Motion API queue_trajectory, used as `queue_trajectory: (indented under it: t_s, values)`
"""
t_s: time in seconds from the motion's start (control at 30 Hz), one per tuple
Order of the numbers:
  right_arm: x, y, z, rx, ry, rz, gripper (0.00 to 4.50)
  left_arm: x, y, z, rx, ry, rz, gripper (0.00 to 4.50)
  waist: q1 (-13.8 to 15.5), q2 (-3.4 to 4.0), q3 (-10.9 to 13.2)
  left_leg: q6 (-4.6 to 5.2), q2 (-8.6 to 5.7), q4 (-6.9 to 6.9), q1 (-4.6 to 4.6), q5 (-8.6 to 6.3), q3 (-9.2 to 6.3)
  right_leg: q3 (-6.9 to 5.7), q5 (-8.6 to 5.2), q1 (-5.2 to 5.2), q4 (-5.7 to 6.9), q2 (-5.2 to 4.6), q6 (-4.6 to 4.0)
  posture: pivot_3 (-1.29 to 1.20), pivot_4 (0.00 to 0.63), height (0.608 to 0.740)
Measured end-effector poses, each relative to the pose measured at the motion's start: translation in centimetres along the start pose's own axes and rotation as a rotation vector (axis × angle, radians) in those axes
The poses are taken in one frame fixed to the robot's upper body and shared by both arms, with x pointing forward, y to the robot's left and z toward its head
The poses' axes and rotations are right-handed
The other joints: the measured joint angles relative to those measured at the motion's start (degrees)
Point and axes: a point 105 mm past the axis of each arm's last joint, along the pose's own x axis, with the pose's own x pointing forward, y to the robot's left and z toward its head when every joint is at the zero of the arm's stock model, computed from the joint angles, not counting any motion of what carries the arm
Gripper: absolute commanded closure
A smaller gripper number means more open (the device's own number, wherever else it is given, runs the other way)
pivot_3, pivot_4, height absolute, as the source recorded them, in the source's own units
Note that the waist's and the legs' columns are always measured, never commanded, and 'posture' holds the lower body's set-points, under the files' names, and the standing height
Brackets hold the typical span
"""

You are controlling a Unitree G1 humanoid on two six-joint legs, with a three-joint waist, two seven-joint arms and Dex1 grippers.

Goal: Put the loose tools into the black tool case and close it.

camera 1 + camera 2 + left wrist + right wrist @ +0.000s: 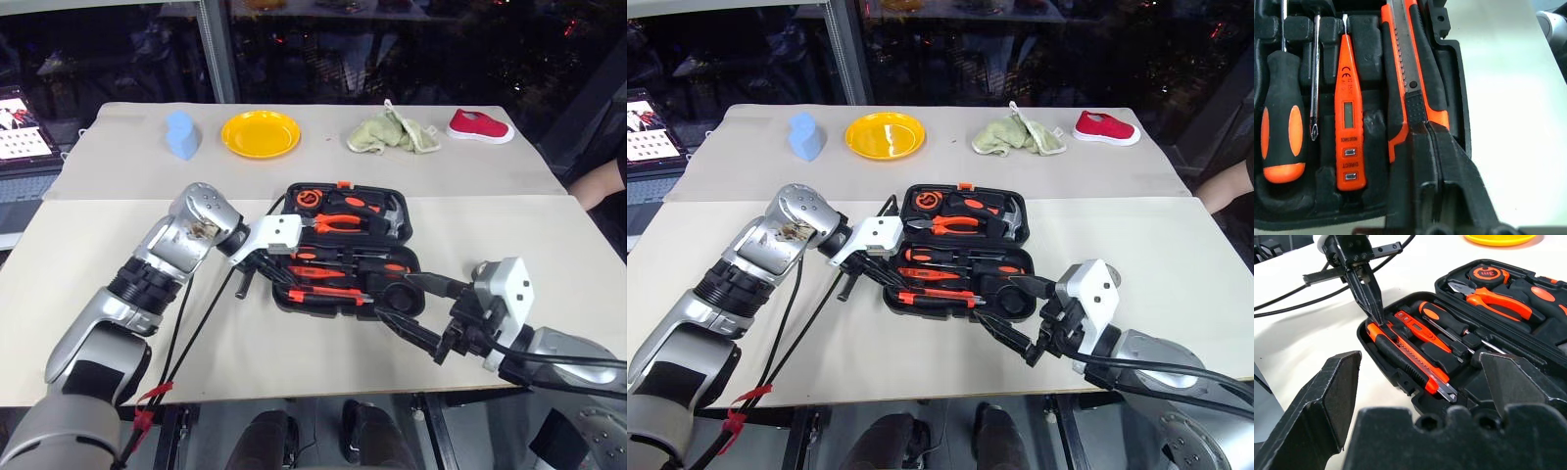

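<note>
From my head cameras, the black tool case (348, 250) lies open in the middle of the tabletop (509, 235), its lid half holding the orange-handled pliers (338, 223) and the hammer (392, 217). My left hand (286, 284) reaches down to the case's left end, fingers pressed together with nothing between them. My right hand (411, 304) hovers at the case's near right corner, its two fingers spread wide and empty. A yellow plate (261, 133), a blue object (181, 134), a green cloth (392, 132) and a red shoe (479, 126) sit along the far side.

Through my left wrist, my clenched fingertips (1425, 132) meet right at the end of the orange-and-black utility knife (1410, 73), which lies in its recess along the case's edge. Beside it rest the slim orange tester screwdriver (1348, 107) and a screwdriver with black-orange handle (1282, 122).

Through my right wrist, my fingers (1327, 401) stand apart, framing the knife and the tape measure (1488, 273) beyond.
</note>
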Motion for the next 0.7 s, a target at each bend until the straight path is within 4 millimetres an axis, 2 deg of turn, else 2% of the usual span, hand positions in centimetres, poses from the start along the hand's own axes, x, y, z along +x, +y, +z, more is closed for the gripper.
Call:
queue_trajectory:
  t_s: [0.2, 0.43, 0.7]
  values:
    - [0.0, 0.0, 0.0, 0.009, -0.002, -0.005, 0.00, -0.1, -0.3, -0.2, -0.001, 0.013, -0.019, 4.48, -0.1, 0.00, 0.0, 0.01, 0.00, 0.00, 0.01, 0.00, 0.00, 0.01, 0.00, 0.01, 0.02, 0.01, 0.00, 0.00, 0.150, 0.740]
    - [0.0, -0.1, 0.0, 0.015, -0.002, -0.020, 0.00, 1.2, 0.0, 0.4, 0.030, 0.012, -0.015, 4.48, 0.0, 0.00, 0.0, 0.07, 0.00, 0.00, 0.02, -0.04, 0.00, 0.01, 0.00, 0.03, 0.02, 0.01, 0.00, 0.00, 0.150, 0.740]
    - [0.0, -0.1, 0.1, 0.025, -0.006, -0.014, 0.00, 1.6, 0.1, 0.4, 0.036, 0.009, -0.008, 4.48, 0.1, 0.02, 0.0, 0.33, 0.00, 0.01, 0.09, -0.18, 0.00, 0.01, 0.00, 0.10, 0.02, -0.01, 0.00, 0.00, 0.150, 0.740]
